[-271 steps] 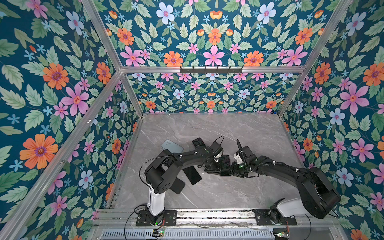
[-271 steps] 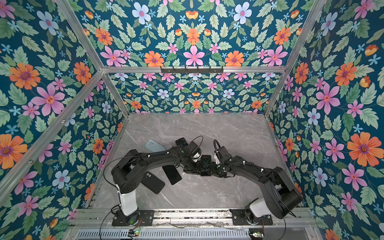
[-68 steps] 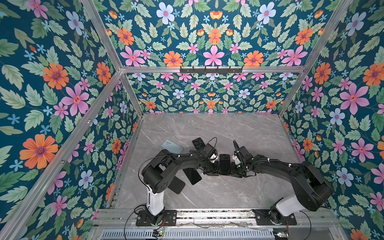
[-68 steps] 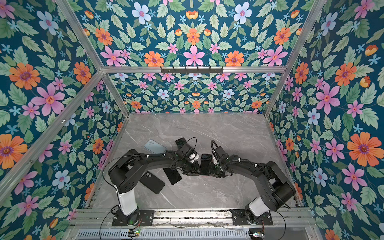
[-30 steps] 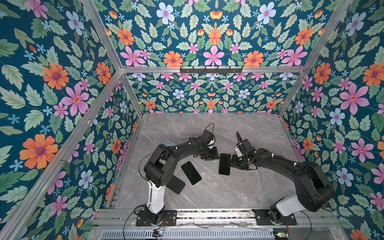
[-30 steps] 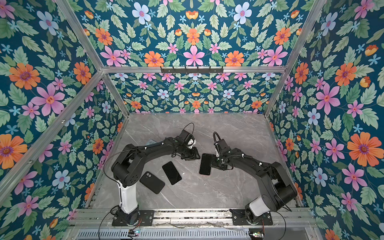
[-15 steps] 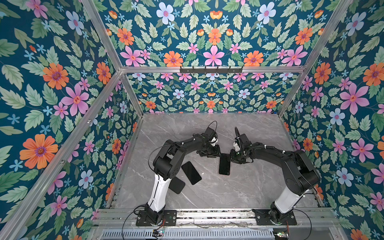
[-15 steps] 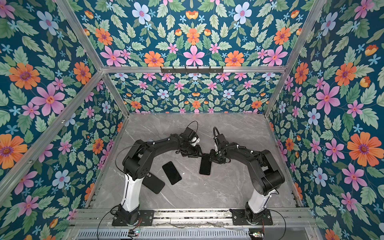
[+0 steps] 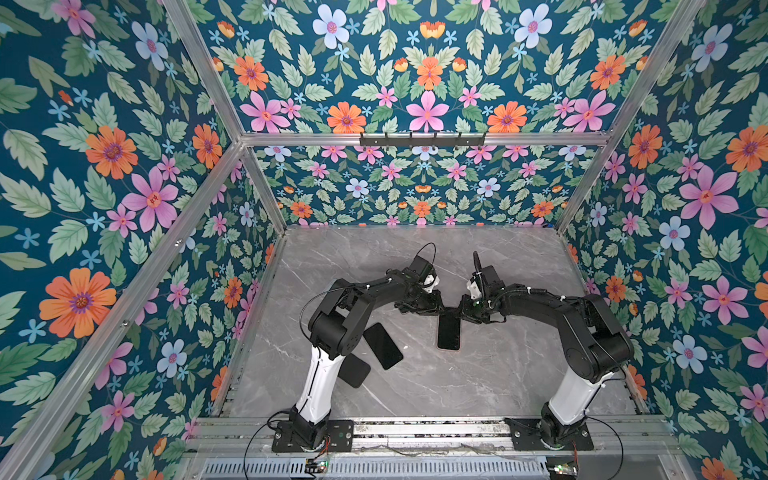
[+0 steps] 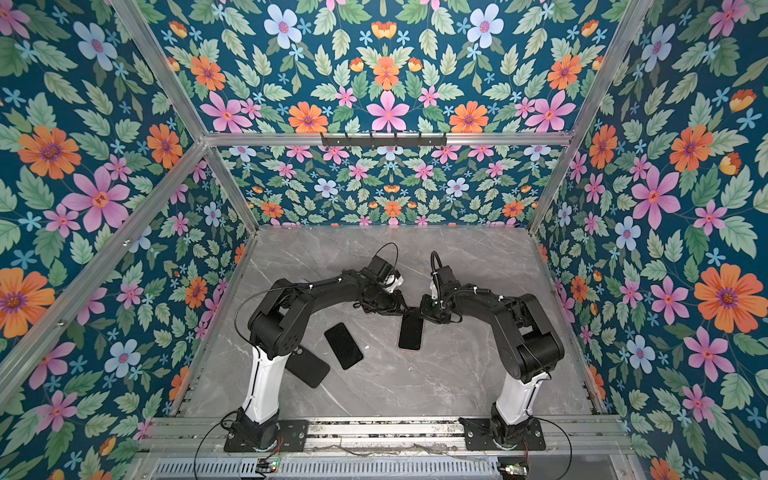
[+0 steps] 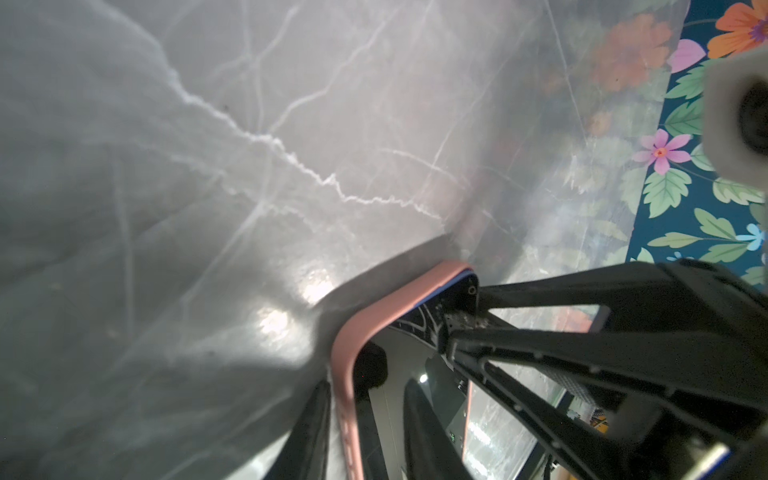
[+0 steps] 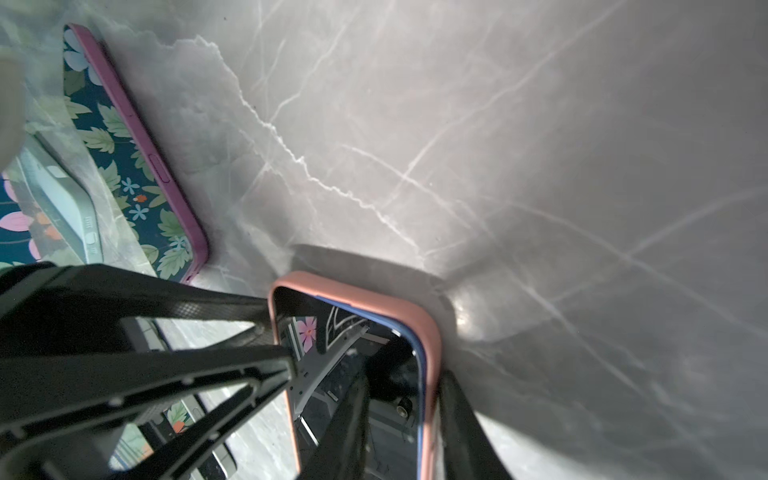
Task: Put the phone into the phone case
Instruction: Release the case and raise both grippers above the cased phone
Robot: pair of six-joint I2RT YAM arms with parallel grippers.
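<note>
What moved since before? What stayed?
The left claw and right claw, earlier flanking the black phone in the pink case, pulled away, then came onto its far end. That phone lies about where it did; the dark phone left of it stayed too.

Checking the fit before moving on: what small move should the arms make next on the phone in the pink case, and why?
Probably press down on the phone at the grippers' end: its blue edge shows above the pink phone case rim there, so it looks not fully seated. The left gripper and right gripper are both at that end.
</note>
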